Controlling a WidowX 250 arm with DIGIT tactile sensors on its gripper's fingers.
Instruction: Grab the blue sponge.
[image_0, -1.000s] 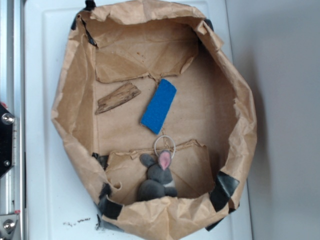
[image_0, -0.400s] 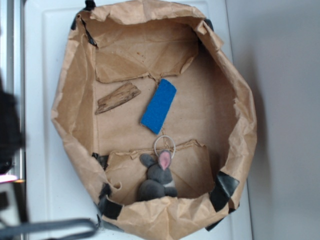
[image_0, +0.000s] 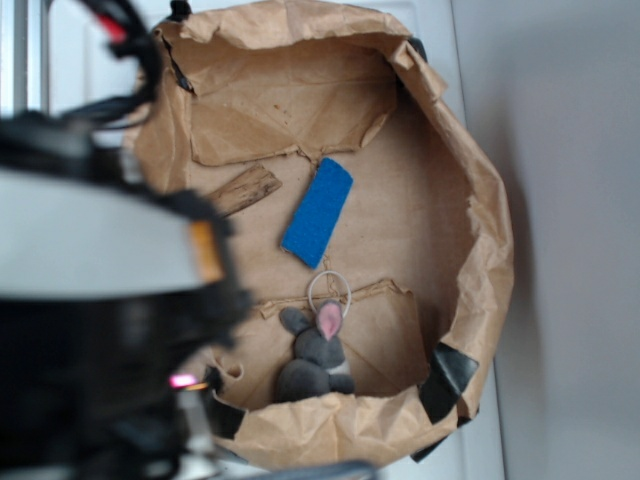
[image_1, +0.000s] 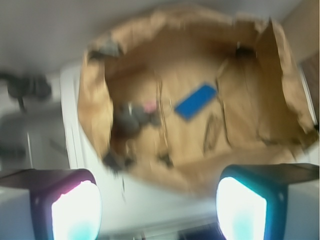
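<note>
The blue sponge (image_0: 317, 212) lies flat on the floor of the brown paper bag (image_0: 490, 230), near its middle, with nothing touching it. In the blurred wrist view the blue sponge (image_1: 196, 101) shows far ahead, above and between the fingers. My gripper (image_1: 159, 207) is open, its two fingers (image_1: 75, 210) spread wide with nothing between them, and it hovers outside the bag over the white surface. In the exterior view my arm (image_0: 100, 300) is a large blurred mass at the left, and the gripper itself cannot be made out there.
A brown wood piece (image_0: 245, 188) lies left of the sponge, partly behind the arm. A grey plush mouse (image_0: 315, 355) with a pink ear sits at the bag's near end, below a white ring (image_0: 329, 288). The bag's crumpled walls stand up all round.
My arm has swung in from the left and now covers the bag's left side in the exterior view. The sponge, wood piece and mouse have not moved.
</note>
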